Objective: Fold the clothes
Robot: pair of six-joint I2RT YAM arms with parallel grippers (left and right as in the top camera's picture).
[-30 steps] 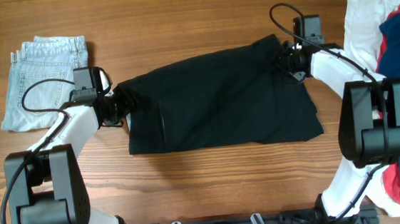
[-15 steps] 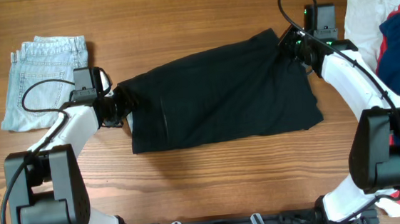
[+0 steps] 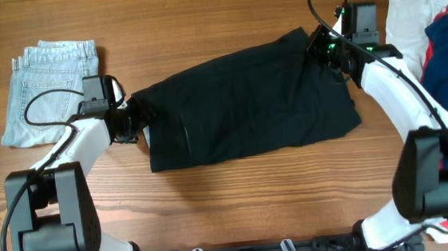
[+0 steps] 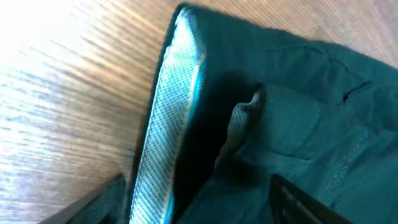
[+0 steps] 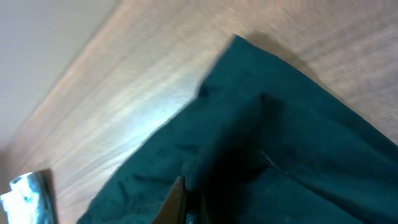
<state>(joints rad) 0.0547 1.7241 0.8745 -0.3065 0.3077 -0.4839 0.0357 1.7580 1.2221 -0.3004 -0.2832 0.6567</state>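
Observation:
The black trousers (image 3: pixel 246 100) lie folded across the middle of the table, slanting up to the right. My left gripper (image 3: pixel 138 120) is at their left end. In the left wrist view its jaws stand wide apart (image 4: pixel 196 205) and straddle the pale inner waistband (image 4: pixel 168 137). My right gripper (image 3: pixel 320 50) is at the trousers' far right corner. In the right wrist view it (image 5: pixel 189 202) is shut on a fold of the black cloth (image 5: pixel 298 124). Folded light-blue denim shorts (image 3: pixel 49 91) lie at the far left.
A pile of white, red and navy garments (image 3: pixel 441 36) lies along the right edge, beside my right arm. Bare wooden table (image 3: pixel 223 13) shows behind and in front of the trousers.
My right gripper has moved a little toward the far side with the trousers' corner, dragging their right end up. The left arm has not moved.

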